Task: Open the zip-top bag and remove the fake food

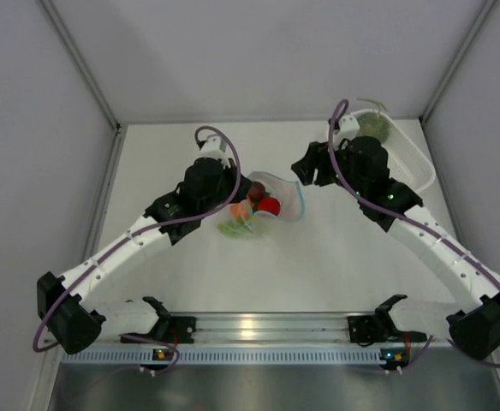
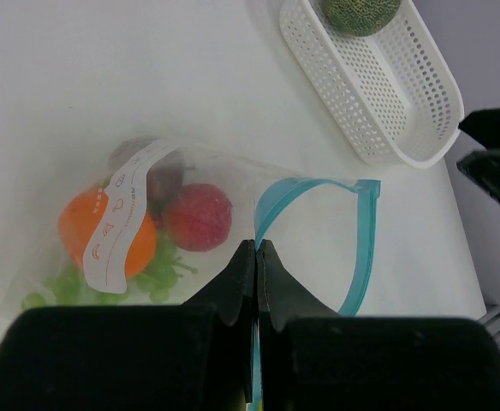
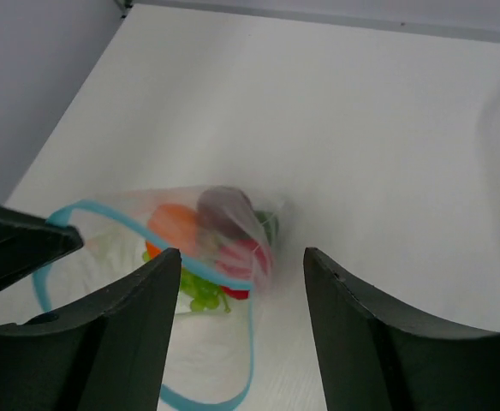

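Observation:
The zip-top bag (image 1: 277,202) lies mid-table with its mouth gaping, and its light blue zip strip (image 2: 363,248) forms a wide loop. My left gripper (image 2: 257,246) is shut on the left side of that strip. Inside the bag (image 2: 207,171) are a red ball (image 2: 199,217), an orange ball (image 2: 74,227), a dark red piece (image 2: 166,178) and green bits (image 2: 160,267). My right gripper (image 3: 241,253) hovers just right of the bag's mouth (image 3: 224,224), jaws apart, with nothing between them. In the top view the right gripper (image 1: 306,171) is close to the bag's right edge.
A white perforated basket (image 2: 404,111) stands at the back right and holds a grey-green melon (image 2: 359,12). The basket's rim (image 1: 417,163) runs beside my right arm. Grey walls close in the table on three sides.

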Robot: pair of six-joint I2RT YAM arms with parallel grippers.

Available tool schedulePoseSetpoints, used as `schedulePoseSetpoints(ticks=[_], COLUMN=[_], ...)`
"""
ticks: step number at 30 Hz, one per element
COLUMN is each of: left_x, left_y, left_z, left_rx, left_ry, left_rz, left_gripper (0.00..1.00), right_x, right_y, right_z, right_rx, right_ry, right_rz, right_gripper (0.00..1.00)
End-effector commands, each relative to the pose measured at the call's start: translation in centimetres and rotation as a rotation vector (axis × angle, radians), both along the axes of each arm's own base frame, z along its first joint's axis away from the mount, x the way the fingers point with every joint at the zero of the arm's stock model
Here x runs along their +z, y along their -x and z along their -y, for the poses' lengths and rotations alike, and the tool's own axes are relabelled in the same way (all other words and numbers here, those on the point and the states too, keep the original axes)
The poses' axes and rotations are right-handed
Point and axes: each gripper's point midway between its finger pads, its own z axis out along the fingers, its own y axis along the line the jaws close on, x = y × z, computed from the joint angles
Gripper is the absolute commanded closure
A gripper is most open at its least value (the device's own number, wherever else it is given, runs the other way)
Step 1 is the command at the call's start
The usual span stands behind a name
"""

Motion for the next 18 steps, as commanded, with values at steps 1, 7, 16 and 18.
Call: schedulePoseSetpoints(ticks=[1, 7, 16, 18], left_x=[3.6, 5.8, 6.5, 6.0], left_y=[-1.1, -1.5, -2.2, -2.3], left_z=[-0.1, 0.9, 1.4, 1.6], left_rx=[0.075, 0.099, 0.196, 0.197], left_ry=[0.11, 0.241, 0.415, 0.428], left_rz=[0.047, 0.031, -0.053, -0.069], left_gripper=[1.0, 1.0, 1.0, 1.0], right_x=[2.3, 0.8, -2.7, -3.8], right_y=[2.1, 2.9, 2.1, 1.2], right_z=[-2.9, -6.5, -8.5, -8.2], right_rx=[0.052, 0.059, 0.001, -0.046], right_ry=[-0.068, -0.026, 0.056, 0.096], right_rz=[0.052, -0.022, -0.103, -0.127], right_gripper=[0.41, 0.46, 0.52, 0.53])
